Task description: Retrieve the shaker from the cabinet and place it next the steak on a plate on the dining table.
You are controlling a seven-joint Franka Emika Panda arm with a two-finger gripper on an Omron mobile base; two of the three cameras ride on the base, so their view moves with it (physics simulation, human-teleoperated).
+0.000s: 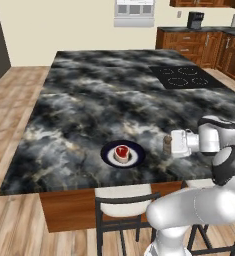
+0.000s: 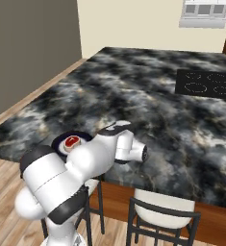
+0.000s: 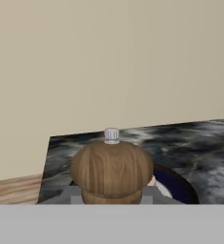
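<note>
The small brown shaker (image 1: pixel 167 145) stands upright, low over the dining table (image 1: pixel 89 100), a short way right of the plate (image 1: pixel 109 156). My gripper (image 1: pixel 171 144) reaches in level from the right and is shut on it. The navy-rimmed plate carries the red steak (image 1: pixel 122 152) with its white fat edge. In the hand view the shaker (image 3: pixel 112 167) sits close up between the fingers, with its small silver knob on top and the plate rim (image 3: pixel 181 187) behind it to the right. In the right base view my arm covers part of the plate (image 2: pixel 59 141) and steak (image 2: pixel 72 141). Whether the shaker rests on the stone I cannot tell.
A black cooktop (image 1: pixel 186 76) is set into the far right of the stone top. Cushioned stools (image 1: pixel 123 205) stand at the near edge under my arm. Low wooden drawer units (image 1: pixel 189 45) with a black coffee machine (image 1: pixel 195 20) line the back right wall.
</note>
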